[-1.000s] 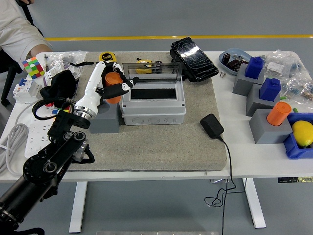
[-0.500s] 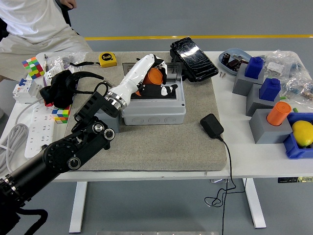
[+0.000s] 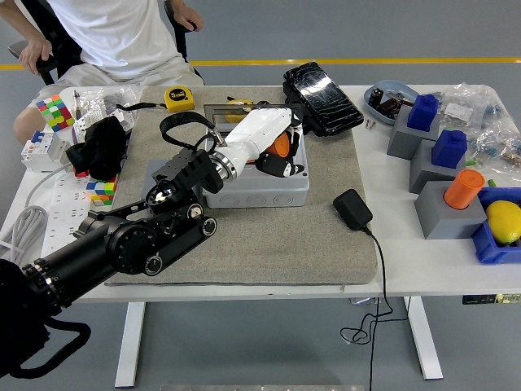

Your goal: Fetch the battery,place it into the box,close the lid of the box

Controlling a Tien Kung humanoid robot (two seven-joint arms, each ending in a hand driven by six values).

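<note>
An orange battery (image 3: 281, 145), gripped in the curled fingers of the robot's left hand (image 3: 273, 145), hangs over the open grey box (image 3: 269, 183), not yet released. Placing it and closing the clear raised lid (image 3: 224, 110) remain. A black case (image 3: 322, 98) crowds the box's far right corner; the padded mat (image 3: 269, 244) in front lies open.

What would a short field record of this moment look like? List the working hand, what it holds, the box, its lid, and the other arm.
working hand: left hand, reaching over the grey box
held item: orange battery, gripped in the fingers above the box's opening
box: on the grey mat, near the middle of the table
lid: clear lid open, tipped back behind the box
other arm: right arm not in view
person: seated at the far left corner, hands away from the table
</note>
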